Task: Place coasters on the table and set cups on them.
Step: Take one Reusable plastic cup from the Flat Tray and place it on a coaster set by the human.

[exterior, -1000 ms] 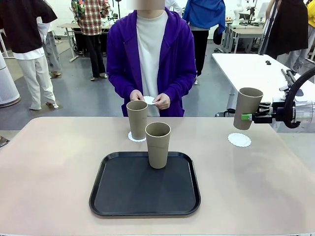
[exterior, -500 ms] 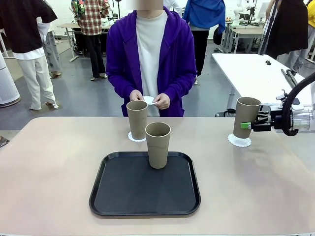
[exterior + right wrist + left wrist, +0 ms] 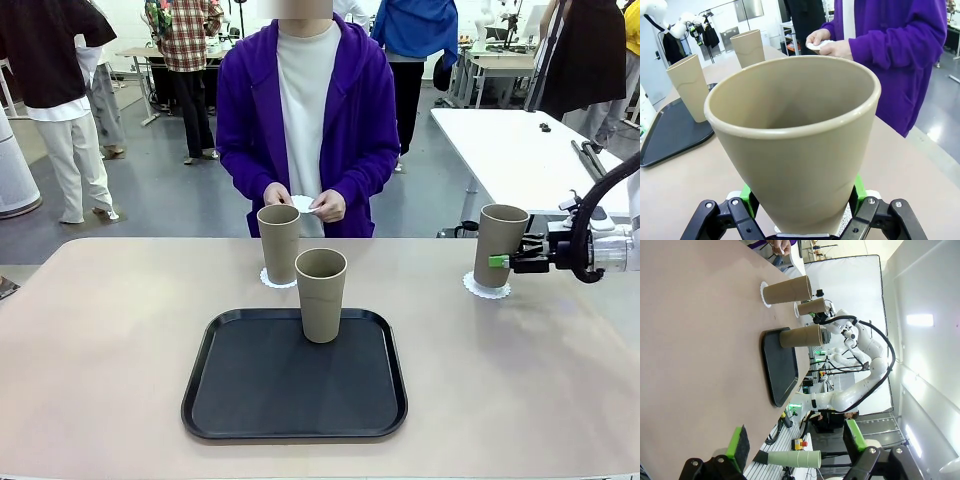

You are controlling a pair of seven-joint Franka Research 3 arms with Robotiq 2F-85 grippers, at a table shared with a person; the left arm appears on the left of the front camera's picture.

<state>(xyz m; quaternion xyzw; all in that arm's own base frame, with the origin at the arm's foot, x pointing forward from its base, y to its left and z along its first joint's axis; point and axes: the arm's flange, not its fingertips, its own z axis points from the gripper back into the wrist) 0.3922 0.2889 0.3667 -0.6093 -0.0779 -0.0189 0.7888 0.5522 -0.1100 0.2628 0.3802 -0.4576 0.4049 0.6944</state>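
Observation:
My right gripper [image 3: 507, 261] is shut on a khaki cup [image 3: 498, 245], whose base rests on a white lacy coaster [image 3: 487, 286] at the right side of the beige table [image 3: 100, 340]. In the right wrist view that cup [image 3: 795, 135] stands between my green pads [image 3: 746, 195]. A second cup [image 3: 279, 243] stands on a coaster [image 3: 276, 279] in front of the person. A third cup [image 3: 321, 294] stands on the black tray [image 3: 295, 400]. The person's hands hold another coaster [image 3: 303, 204]. My left gripper [image 3: 797, 450] is open over bare table, far from the cups [image 3: 787, 290].
The person in a purple jacket [image 3: 245, 120] stands at the table's far edge. A white table [image 3: 510, 140] lies behind on the right. The tray [image 3: 780, 367] takes up the table's middle, with bare top on the left and at the front.
My right gripper has come down with the cup, from hanging above the right coaster to resting on it. The person's hands and the other two cups have not moved.

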